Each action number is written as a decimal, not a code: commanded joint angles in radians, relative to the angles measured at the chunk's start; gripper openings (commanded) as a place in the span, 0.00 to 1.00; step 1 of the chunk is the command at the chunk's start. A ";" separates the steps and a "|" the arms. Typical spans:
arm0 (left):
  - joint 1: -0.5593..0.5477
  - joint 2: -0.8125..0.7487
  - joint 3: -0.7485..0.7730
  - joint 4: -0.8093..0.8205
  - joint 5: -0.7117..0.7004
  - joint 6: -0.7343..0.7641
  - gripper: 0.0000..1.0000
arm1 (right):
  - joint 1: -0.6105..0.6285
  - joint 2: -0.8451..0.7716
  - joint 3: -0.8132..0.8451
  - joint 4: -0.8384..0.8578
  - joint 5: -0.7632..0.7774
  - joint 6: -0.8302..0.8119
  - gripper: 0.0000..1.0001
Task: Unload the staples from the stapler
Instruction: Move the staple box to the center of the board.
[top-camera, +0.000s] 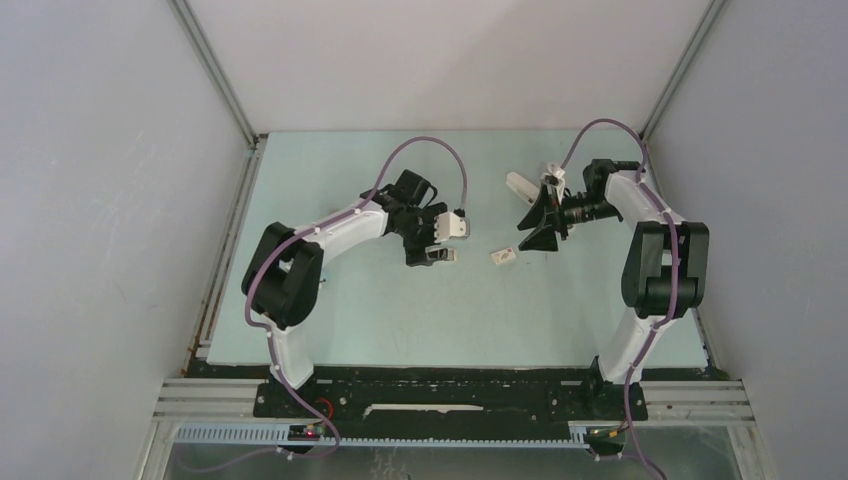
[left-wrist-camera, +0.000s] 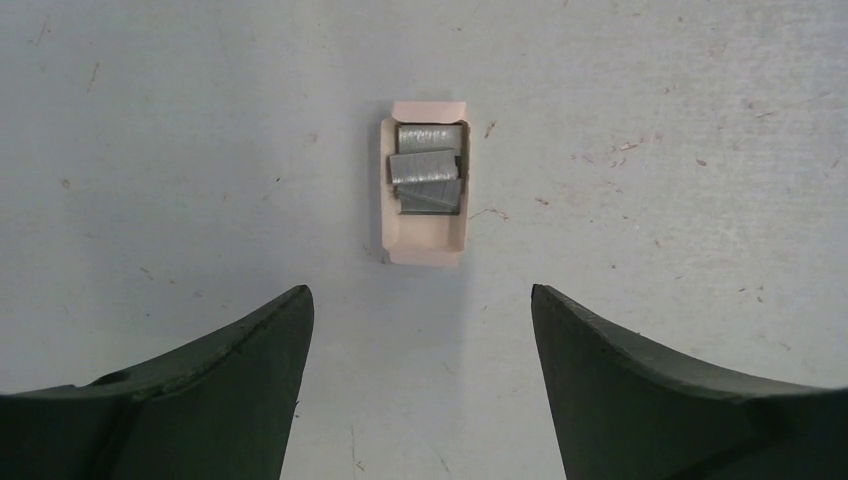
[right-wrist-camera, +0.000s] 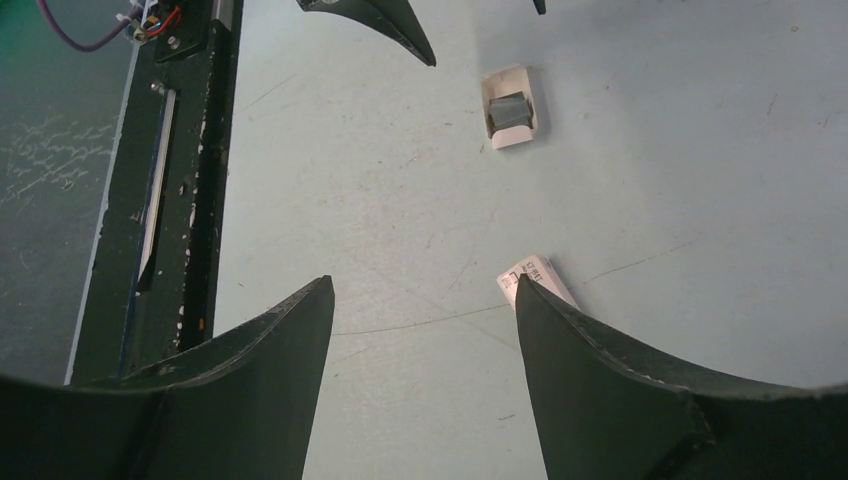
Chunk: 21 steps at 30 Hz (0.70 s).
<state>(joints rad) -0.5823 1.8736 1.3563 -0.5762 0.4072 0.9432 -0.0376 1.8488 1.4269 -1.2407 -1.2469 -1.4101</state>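
Top camera's no help here: the little tray (top-camera: 503, 255) is a pale speck, and its contents are too small to tell. On the right wrist view, a white box (right-wrist-camera: 537, 275) sits half behind a right gripper (right-wrist-camera: 422, 285) finger, its print unreadable. The left gripper (top-camera: 441, 254) fingers (right-wrist-camera: 385, 20) are chopped off by the top edge.

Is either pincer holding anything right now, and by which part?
Nothing is held. The left pincer is open, with the staples in their small box on the table below; the right pincer is open and empty.

Plain white walls (top-camera: 90, 150) are enclosing a pale green table (top-camera: 400, 310), with aluminium posts (top-camera: 215, 70) rising at its far corners
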 joint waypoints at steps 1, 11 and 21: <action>-0.003 -0.036 -0.006 0.057 -0.024 -0.011 0.86 | -0.008 -0.031 -0.002 0.014 -0.007 0.015 0.76; 0.002 -0.026 -0.009 0.084 -0.013 -0.025 0.88 | -0.013 -0.036 -0.012 0.041 0.009 0.043 0.75; 0.012 -0.021 -0.032 0.088 0.029 0.031 0.92 | -0.014 -0.034 -0.015 0.046 0.013 0.051 0.75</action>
<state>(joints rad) -0.5770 1.8736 1.3537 -0.5110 0.4011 0.9356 -0.0456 1.8488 1.4132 -1.2022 -1.2304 -1.3701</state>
